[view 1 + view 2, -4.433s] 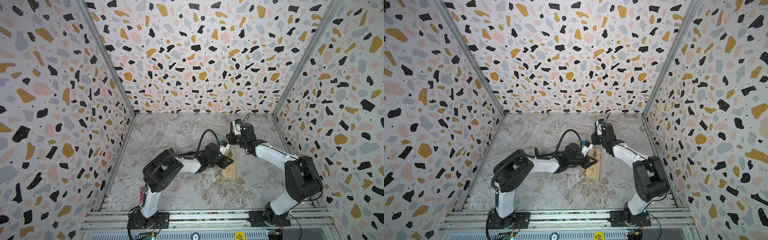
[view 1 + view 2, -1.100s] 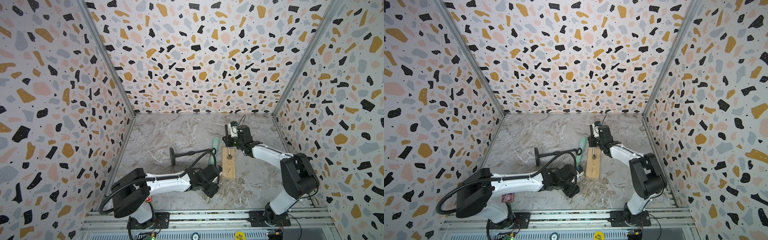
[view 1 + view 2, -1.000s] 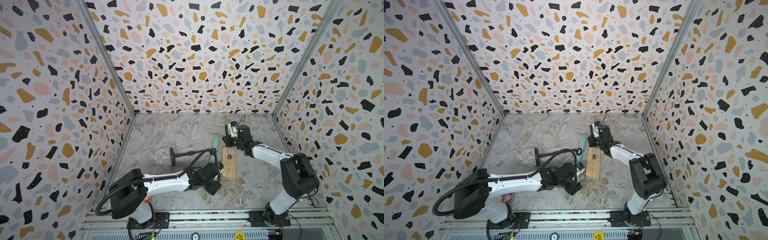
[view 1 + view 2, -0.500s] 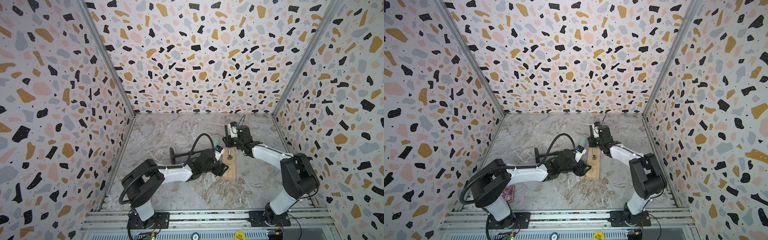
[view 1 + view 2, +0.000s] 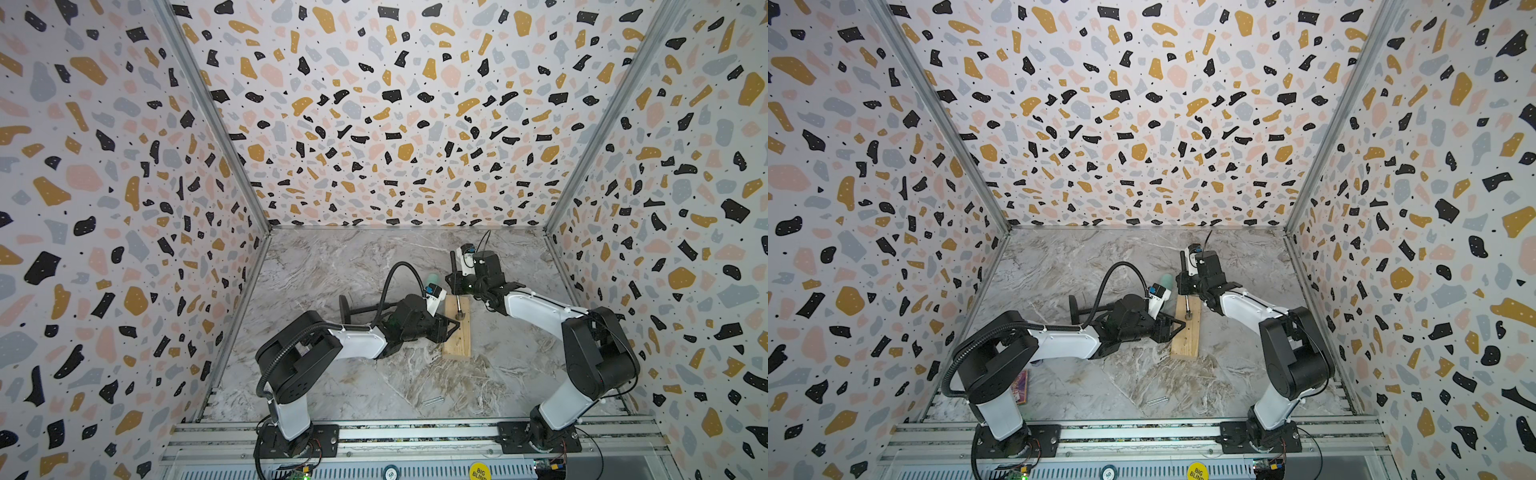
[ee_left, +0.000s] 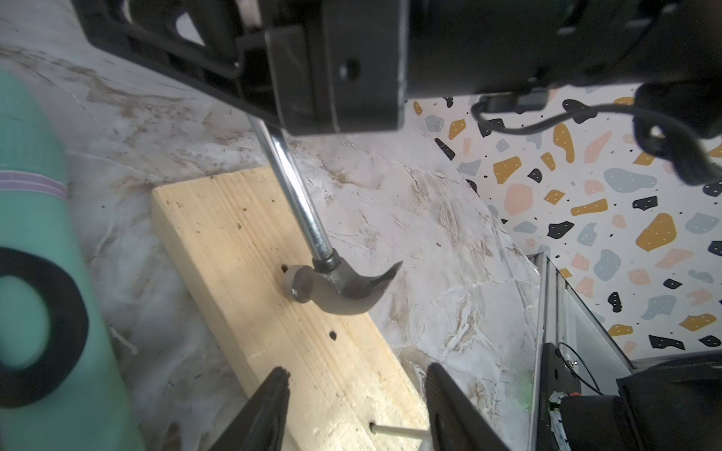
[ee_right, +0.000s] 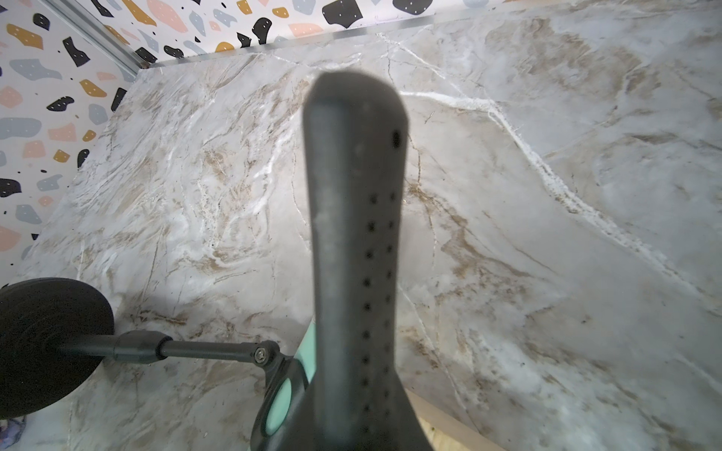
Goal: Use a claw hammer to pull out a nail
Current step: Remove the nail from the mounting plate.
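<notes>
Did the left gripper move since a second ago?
Yes. The left gripper was nearer the front rail. It has gone away from the rail to the block, which stayed put, and its jaws now straddle the block.

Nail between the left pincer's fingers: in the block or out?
In. The nail sticks out of the wooden block, one end sunk in the wood.

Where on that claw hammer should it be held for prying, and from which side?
Hold the claw hammer by its black handle, far from the head resting on the wooden block: that long shaft gives leverage. Come from the robot's right, across the handle, as the right tool does, shut on it.
</notes>
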